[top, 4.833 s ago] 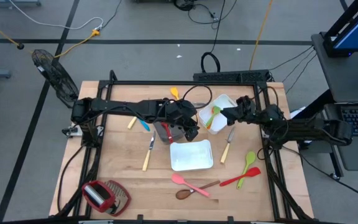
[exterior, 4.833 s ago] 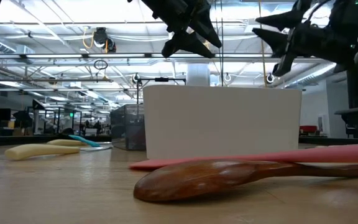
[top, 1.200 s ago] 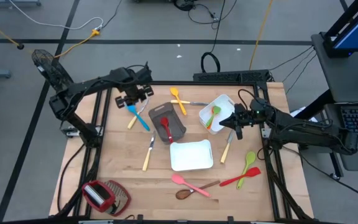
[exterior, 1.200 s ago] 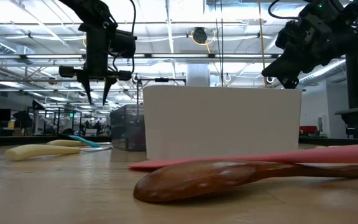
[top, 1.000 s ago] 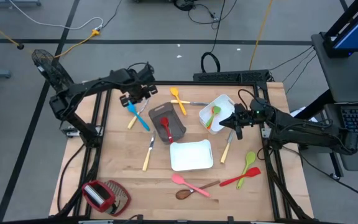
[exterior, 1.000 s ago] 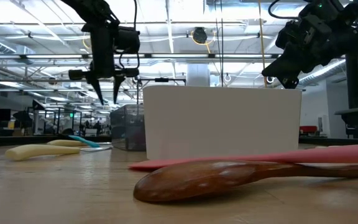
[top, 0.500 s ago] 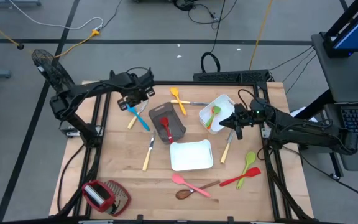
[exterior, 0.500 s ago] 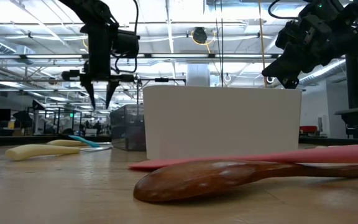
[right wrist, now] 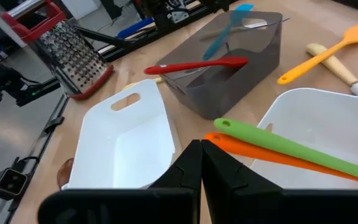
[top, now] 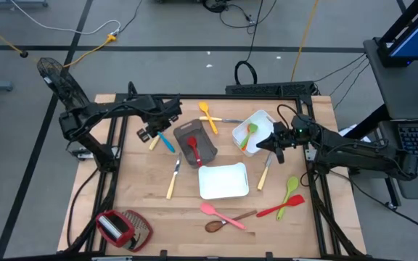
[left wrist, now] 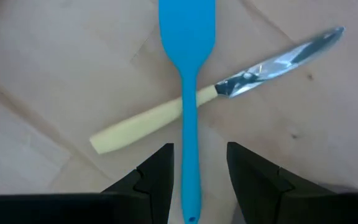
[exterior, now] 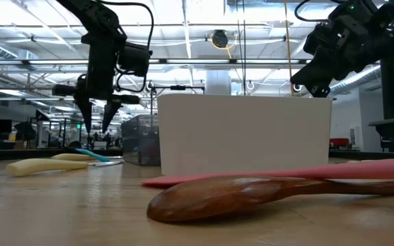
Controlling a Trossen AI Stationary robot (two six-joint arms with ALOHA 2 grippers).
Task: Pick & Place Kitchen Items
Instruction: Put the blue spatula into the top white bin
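Judged light and slightly flexible, with a slick plastic skin: the blue spatula (left wrist: 186, 93), lying near the surface's far left corner, crossed over a pale-handled knife (left wrist: 166, 115) (touching at the crossing). Best taken on the thin handle, clear of the knife. Hung directly over that handle: the left gripper (left wrist: 194, 171), pointing straight down, fingers parted and empty. Parked beside the white tray (top: 256, 130): the right gripper (top: 273, 145), closed, empty.
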